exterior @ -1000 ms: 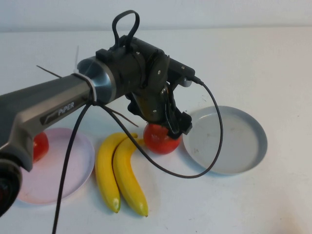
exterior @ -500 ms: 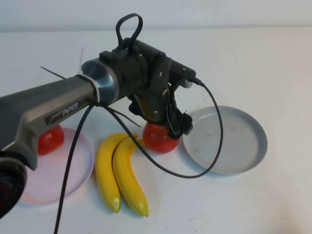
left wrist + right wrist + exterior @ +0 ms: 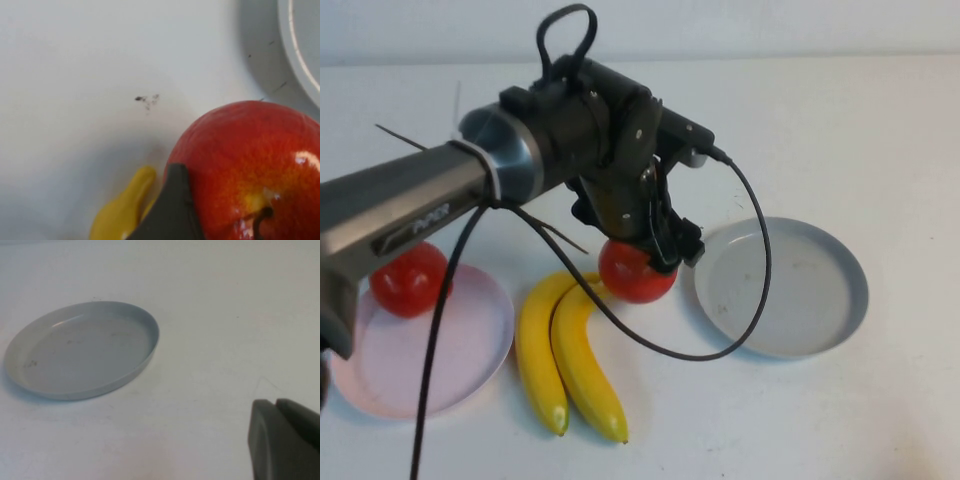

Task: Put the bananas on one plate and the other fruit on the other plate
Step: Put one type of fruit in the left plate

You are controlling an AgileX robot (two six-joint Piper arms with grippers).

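The left arm has swung back and leftward, and the shiny round red apple [image 3: 636,272] under it has shifted too; the left gripper [image 3: 638,255] sits on the apple, fingers [image 3: 172,210] clamped round it; the round pale pink plate [image 3: 470,345], holding another red apple [image 3: 410,280], lies leftward beyond the two curved yellow bananas [image 3: 565,360]; the right gripper [image 3: 282,442], fingers together, idles near the empty grey-blue plate [image 3: 840,275].

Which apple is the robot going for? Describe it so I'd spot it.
Start at the grey plate, then look just left. The apple is held there just above the bare table under the left end effector, beside the bananas. The other apple is on the pink plate.
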